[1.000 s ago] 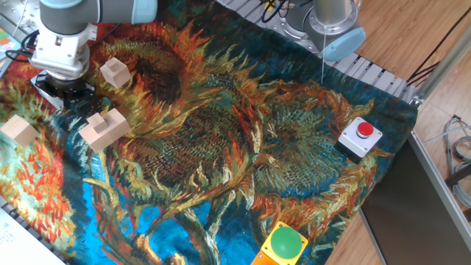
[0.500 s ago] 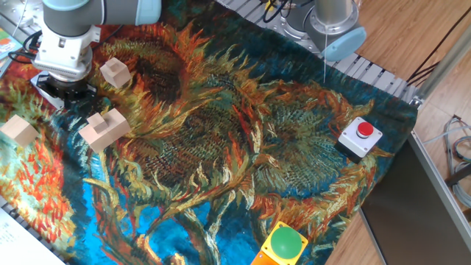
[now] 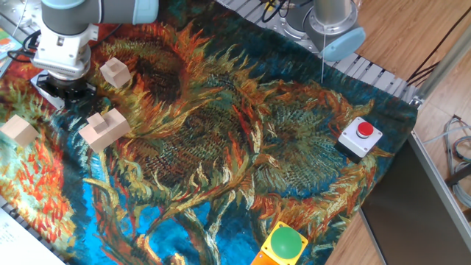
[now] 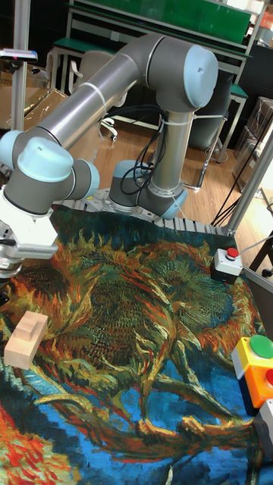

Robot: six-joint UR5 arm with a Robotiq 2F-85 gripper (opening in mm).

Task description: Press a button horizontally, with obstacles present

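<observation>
My gripper (image 3: pixel 68 94) hangs under the grey wrist at the cloth's far left, low over the table; its dark fingers are too hidden to judge. The small green button does not show in either view; the wrist and gripper cover the spot right behind them. Three pale wooden obstacles stand close by. One small cube (image 3: pixel 115 72) is just right of the gripper. The notched block (image 3: pixel 104 128) (image 4: pixel 24 337) is in front of it. Another small cube (image 3: pixel 19 130) sits front-left. The tall fixed view cuts the gripper off at its left edge.
A sunflower-print cloth (image 3: pixel 221 147) covers the table. A red button on a white box (image 3: pixel 360 138) (image 4: pixel 227 263) sits at the right. A big green dome on a yellow box (image 3: pixel 283 245) (image 4: pixel 256 355) stands at the front edge. The arm's base (image 3: pixel 331 22) rises at the back.
The wrist has stayed almost still. The blocks have not moved.
</observation>
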